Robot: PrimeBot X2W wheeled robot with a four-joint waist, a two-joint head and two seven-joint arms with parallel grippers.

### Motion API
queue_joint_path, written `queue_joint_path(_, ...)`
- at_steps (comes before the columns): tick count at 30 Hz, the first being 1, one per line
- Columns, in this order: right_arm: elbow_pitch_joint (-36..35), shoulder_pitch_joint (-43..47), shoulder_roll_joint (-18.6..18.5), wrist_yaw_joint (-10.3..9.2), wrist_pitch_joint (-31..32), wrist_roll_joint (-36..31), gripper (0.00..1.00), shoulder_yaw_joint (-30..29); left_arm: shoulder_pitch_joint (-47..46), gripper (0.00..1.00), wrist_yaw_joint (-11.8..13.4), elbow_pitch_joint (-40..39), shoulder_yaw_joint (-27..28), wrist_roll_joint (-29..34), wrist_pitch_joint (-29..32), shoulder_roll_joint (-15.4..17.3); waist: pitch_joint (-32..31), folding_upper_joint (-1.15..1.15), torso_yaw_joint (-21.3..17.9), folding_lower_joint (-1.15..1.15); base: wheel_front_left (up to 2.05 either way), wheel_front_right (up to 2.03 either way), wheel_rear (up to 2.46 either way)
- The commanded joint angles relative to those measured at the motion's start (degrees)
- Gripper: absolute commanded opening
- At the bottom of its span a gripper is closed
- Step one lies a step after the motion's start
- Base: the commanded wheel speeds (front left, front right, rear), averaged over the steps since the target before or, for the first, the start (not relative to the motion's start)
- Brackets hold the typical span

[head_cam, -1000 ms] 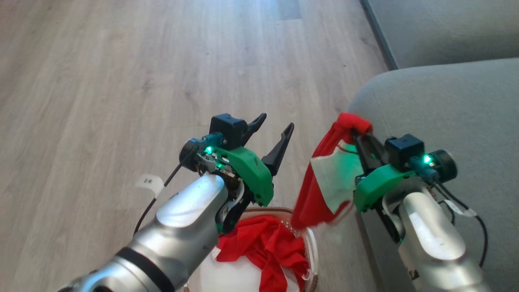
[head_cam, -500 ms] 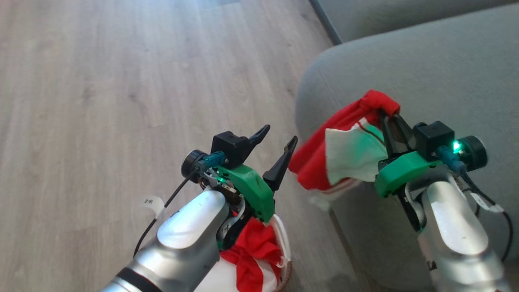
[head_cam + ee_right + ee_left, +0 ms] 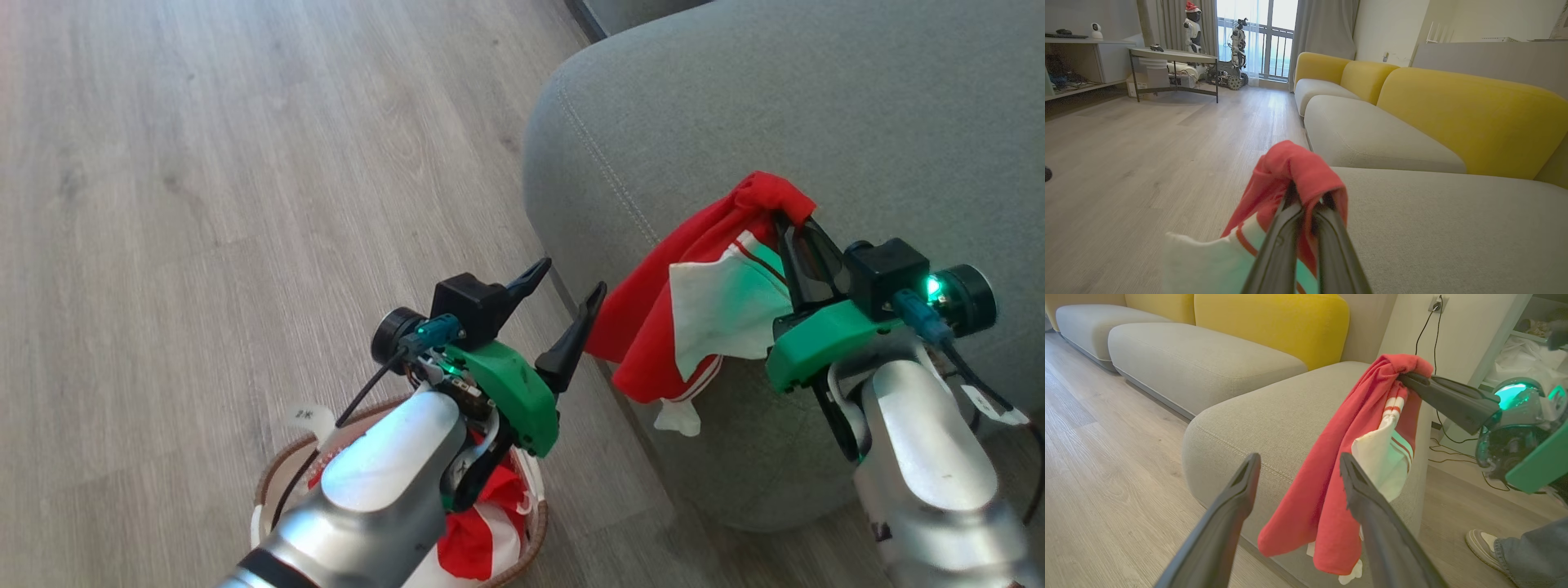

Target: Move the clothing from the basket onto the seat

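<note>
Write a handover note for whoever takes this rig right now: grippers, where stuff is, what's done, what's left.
Left gripper: open, empty, above the basket.
Right gripper: shut on a red-and-white garment, which hangs at the rounded edge of the seat, not laid down.
The basket sits on the floor beside the seat, with more red clothing inside.
Done: one garment lifted out.
Left: lay it on the seat, release, then fetch the rest.
</note>
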Motion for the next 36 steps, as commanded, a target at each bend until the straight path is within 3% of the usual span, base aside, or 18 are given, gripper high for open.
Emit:
queue_joint_path(1, -2.34, -2.56, 0.12, -0.02, -0.55, 0.34, 0.0, 1.24, -1.91, 1.0, 0.08, -1.87, 2.01, 0.19, -0.72, 0.43, 0.27, 0.0, -0.1, 0.0, 0.0, 0.0, 0.0)
queue_joint_path(11, -1.88, -7.03, -1.0, -0.02, -0.55, 3.24, 0.0, -0.8, -3.61, 1.0, 1.44, -3.3, 0.91, 2.45, -0.72, 0.42, 3.77, 0.0, 2.86, 0.0, 0.0, 0.0, 0.0)
queue_joint_path(19, 2.5, -21.74, -7.05, -0.02, 0.61, 8.73, 0.0, -1.24, -7.14, 1.0, 2.44, -4.52, 0.75, 5.23, -0.72, 0.42, 10.71, 0.0, 6.67, 0.0, 0.0, 0.0, 0.0)
queue_joint_path(28, 13.04, -39.55, -13.94, -0.02, 2.7, 14.71, 0.0, -6.12, -11.81, 1.0, 3.57, -4.57, 0.34, 7.31, -0.72, 0.41, 19.42, 0.0, 10.0, 0.0, 0.0, 0.0, 0.0)
queue_joint_path(36, 24.57, -51.87, -18.86, -0.02, 1.48, 8.88, 0.0, -11.25, -16.23, 1.0, 4.52, -5.38, -0.12, 9.59, -0.32, 0.65, 26.82, 0.0, 11.8, 0.0, 0.0, 0.0, 0.0)
